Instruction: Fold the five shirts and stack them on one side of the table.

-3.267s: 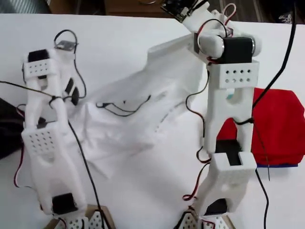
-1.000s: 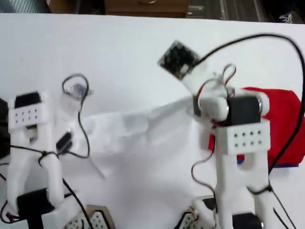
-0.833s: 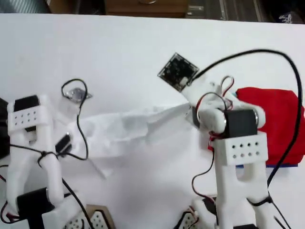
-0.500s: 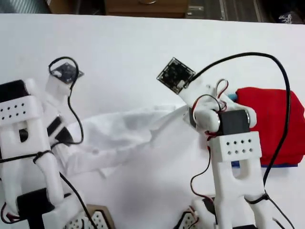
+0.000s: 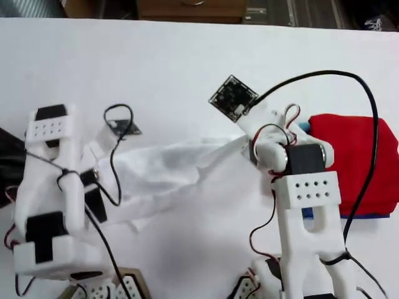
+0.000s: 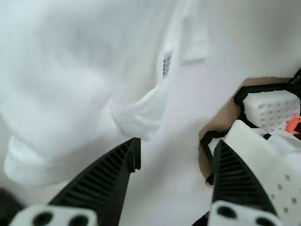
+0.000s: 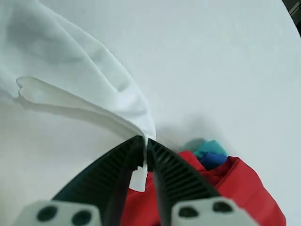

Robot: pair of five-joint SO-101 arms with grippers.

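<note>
A white shirt (image 5: 177,171) lies bunched in a long band across the table's middle. My right gripper (image 7: 145,147) is shut on a corner of the white shirt (image 7: 89,75), just beside the pile on the right; in the high view this gripper (image 5: 247,146) sits at the band's right end. The left gripper (image 6: 176,162) is open above the rumpled edge of the white shirt (image 6: 70,80), with nothing between its black fingers (image 6: 110,176). A folded red shirt (image 5: 368,165) tops the pile at the right edge.
Teal and blue cloth (image 7: 209,154) peeks out beneath the red shirt (image 7: 225,197). A dark garment (image 5: 7,162) lies at the left edge. The arm bases (image 6: 273,110) stand on cardboard at the front. Bare table (image 5: 156,62) stretches behind the shirt.
The shirt, spread out earlier, has been drawn forward into a narrow band. The left arm has swung back over the shirt's left end. The right gripper has barely moved and still holds the shirt.
</note>
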